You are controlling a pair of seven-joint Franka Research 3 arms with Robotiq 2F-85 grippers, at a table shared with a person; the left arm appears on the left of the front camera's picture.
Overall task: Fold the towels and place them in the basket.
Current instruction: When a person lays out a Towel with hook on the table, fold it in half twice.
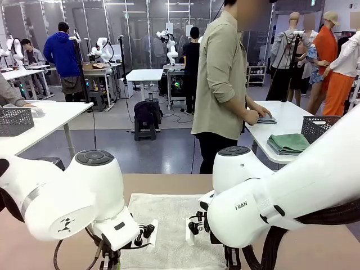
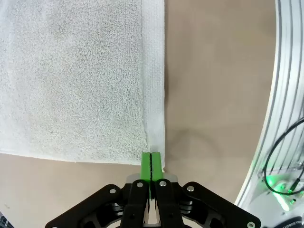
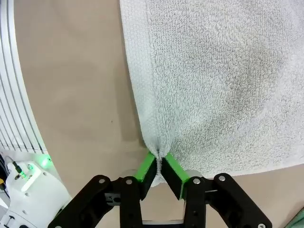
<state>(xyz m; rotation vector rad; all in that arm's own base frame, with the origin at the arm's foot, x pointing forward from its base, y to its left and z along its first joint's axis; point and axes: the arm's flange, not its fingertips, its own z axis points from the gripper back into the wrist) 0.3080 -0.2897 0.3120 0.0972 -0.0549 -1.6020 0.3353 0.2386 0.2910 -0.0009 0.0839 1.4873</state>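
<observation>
Early on in job. Can see cream towel (image 1: 169, 219) at bottom mid of front view, laid flat & open on brown table (image 2: 213, 95), w/ no fold in it yet. Both grippers down at its two near corners, so prob. getting set for 1st fold.

Right gripper (image 3: 160, 166), bottom mid of right wrist view: pinching one towel corner, w/ cloth bunched into a little peak betw. green pads. Looks like a good hold.

Left gripper (image 2: 151, 165), bottom mid of left wrist view: pads pressed close, just a thin line betw. them, tips right at other near corner, on the hem. Can't tell if nipping any cloth, w/ hem lying flat there.

Done so far: nothing folded, nothing put away. Left to do: lift near edge, bring over to far edge, maybe fold once more, then drop in basket. Same again for 2nd towel.

Also spotted at mid right of front view, on a white table farther back: a folded green cloth (image 1: 288, 143) beside a dark mesh bin (image 1: 320, 126), w/ a person (image 1: 222, 84) stood next to it, side-on. Maybe part of this job, maybe not.
</observation>
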